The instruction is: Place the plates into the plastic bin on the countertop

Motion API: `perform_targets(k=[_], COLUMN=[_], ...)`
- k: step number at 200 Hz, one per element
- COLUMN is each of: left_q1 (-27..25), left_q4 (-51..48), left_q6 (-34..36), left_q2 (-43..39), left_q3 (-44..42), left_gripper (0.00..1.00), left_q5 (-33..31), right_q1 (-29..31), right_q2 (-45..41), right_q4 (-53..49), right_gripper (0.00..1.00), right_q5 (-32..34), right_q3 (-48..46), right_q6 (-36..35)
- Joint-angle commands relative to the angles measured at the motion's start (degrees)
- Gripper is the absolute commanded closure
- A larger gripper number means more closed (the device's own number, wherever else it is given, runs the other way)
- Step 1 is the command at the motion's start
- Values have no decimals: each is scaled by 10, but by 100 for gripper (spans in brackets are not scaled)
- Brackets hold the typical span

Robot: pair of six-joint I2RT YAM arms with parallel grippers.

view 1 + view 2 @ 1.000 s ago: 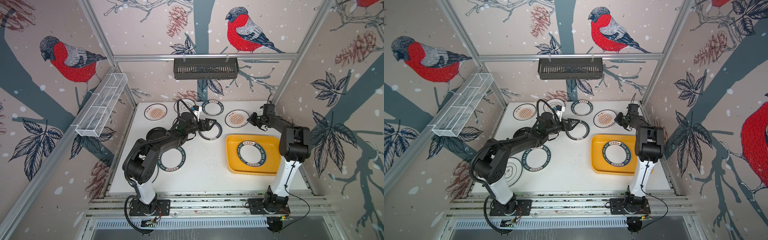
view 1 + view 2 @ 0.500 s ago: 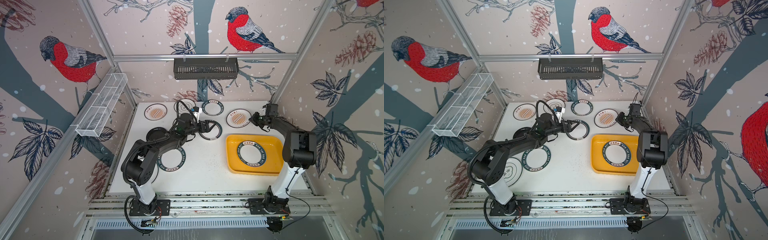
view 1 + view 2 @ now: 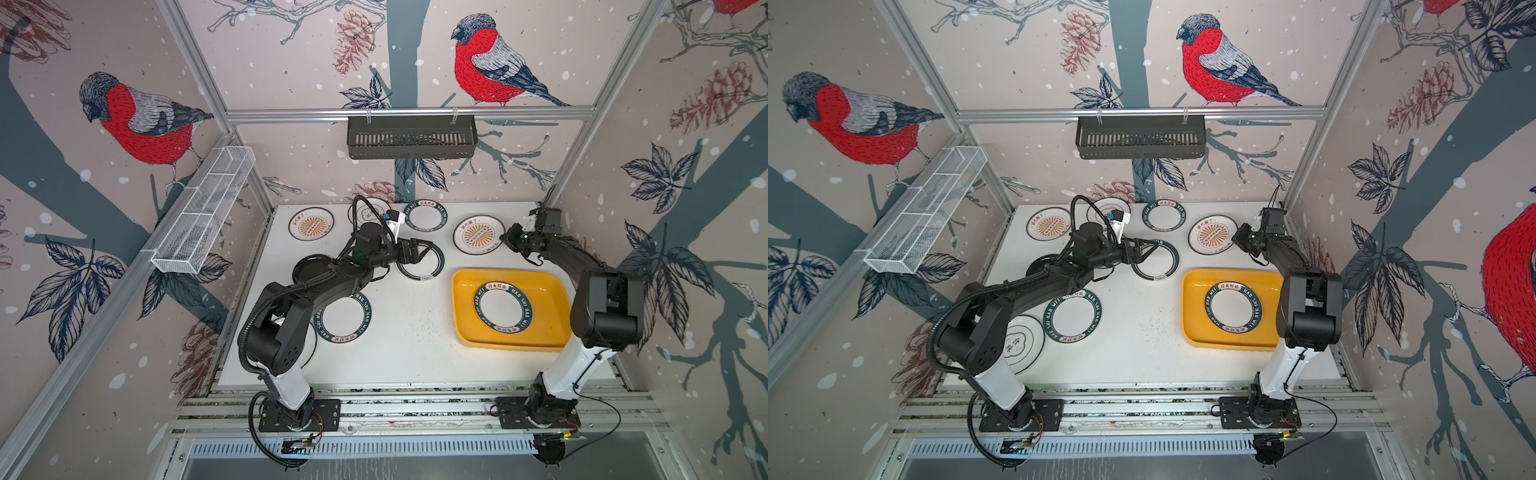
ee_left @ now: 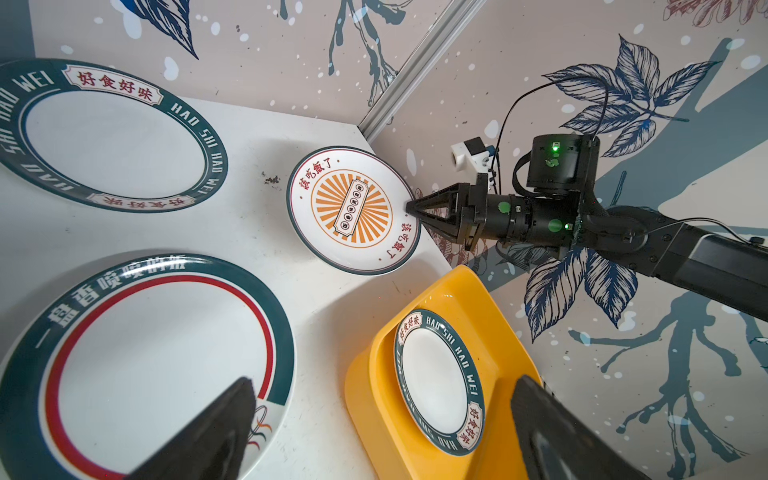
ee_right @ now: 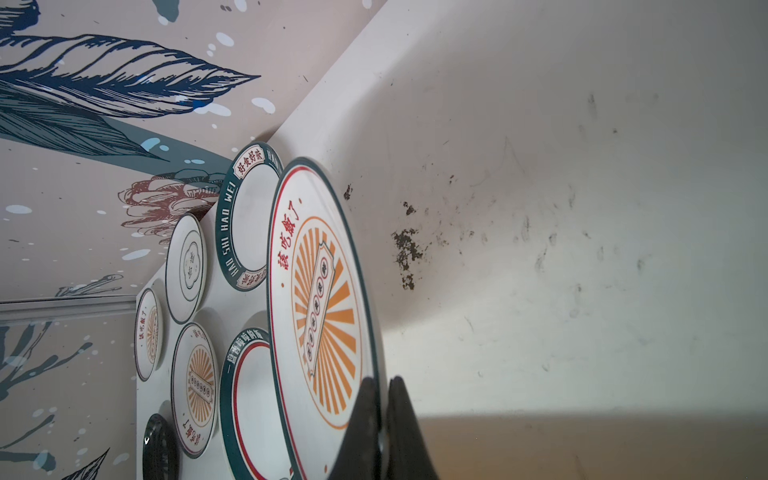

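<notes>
Plates lie spread over the countertop (image 3: 407, 345), and one green-lettered plate (image 3: 503, 307) already sits flat in the plastic bin (image 3: 465, 324) at the near right. The sunburst plate (image 3: 478, 235) is held up off the countertop just beyond the bin's far edge, near the back right corner. The right gripper (image 4: 409, 206) reaches it from the right wall's side, and its jaws are clenched on the rim that faces that wall. The right wrist view shows both fingers (image 5: 365, 419) pinched together over the plate's edge. The gripped edge has left the countertop; the plate may be slightly tilted.

The left gripper (image 3: 424, 253) hangs spread wide over the red-ringed plate (image 3: 424, 269) in the middle of the countertop, left of the bin's far corner. In the left wrist view its two fingers (image 4: 216, 432) frame that plate and the bin, touching neither and holding nothing.

Further plates lie apart from both grippers. Another lettered plate (image 3: 426, 214) and a second sunburst plate (image 3: 311, 224) are along the back. A black plate (image 3: 309, 268) and a lettered plate (image 3: 347, 316) lie beside the left arm. A flower-outline plate (image 3: 1021, 345) is half hidden under that arm.
</notes>
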Motion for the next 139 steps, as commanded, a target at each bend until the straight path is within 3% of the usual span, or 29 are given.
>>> perform_targets(k=[1, 60, 100, 139], left_q1=[-2, -2, -2, -1], left_q4=[-47, -157, -236, -238], left_q6=[42, 99, 142, 160], left_q2=[-15, -104, -142, -159], left_q3=[7, -3, 17, 9], left_gripper=[4, 4, 4, 4], left_q5=[9, -70, -88, -86], right_q1=[0, 3, 3, 3], right_q2=[-13, -32, -53, -89], right_q4=[29, 42, 28, -8], right_gripper=[98, 98, 98, 98], right_q5=[-2, -2, -8, -9], right_q3=[-6, -26, -29, -26], right_q6=[8, 13, 1, -15])
